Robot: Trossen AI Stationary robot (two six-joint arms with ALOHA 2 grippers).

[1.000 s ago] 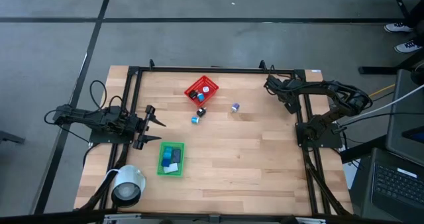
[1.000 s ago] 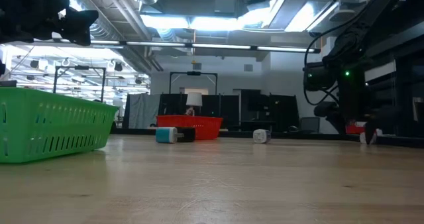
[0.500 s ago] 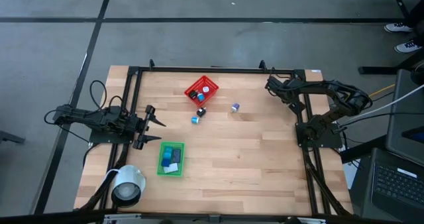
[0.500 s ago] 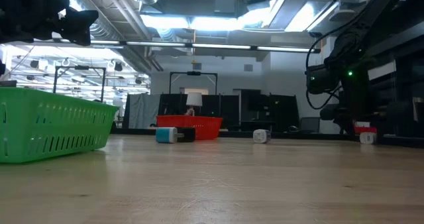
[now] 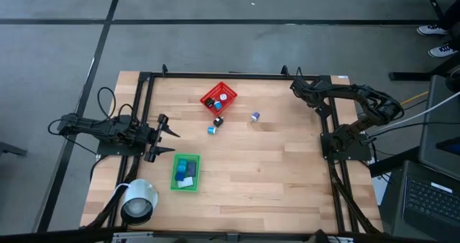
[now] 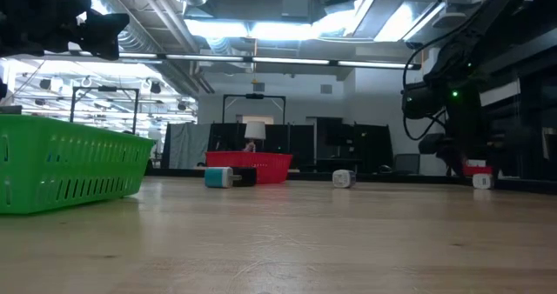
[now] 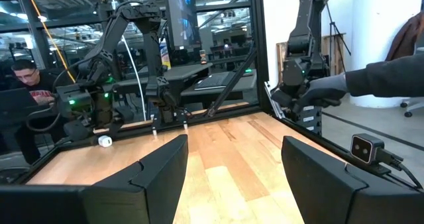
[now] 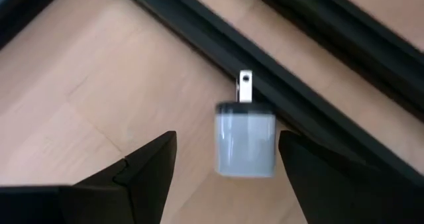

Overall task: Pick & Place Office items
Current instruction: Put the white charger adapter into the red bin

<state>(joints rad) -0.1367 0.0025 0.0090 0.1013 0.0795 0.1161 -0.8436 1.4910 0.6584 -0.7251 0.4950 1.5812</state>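
Our right gripper (image 8: 218, 161) has shifted toward the table's far corner; its 2 fingers, spread, flank a small white plug-in charger block (image 8: 245, 142) lying on the wood.

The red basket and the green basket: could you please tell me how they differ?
The red basket sits turned diagonally near the table's far edge; the green basket lies squarer, nearer the left gripper. Loose items lie just beside the red one, none beside the green. Both hold small items.
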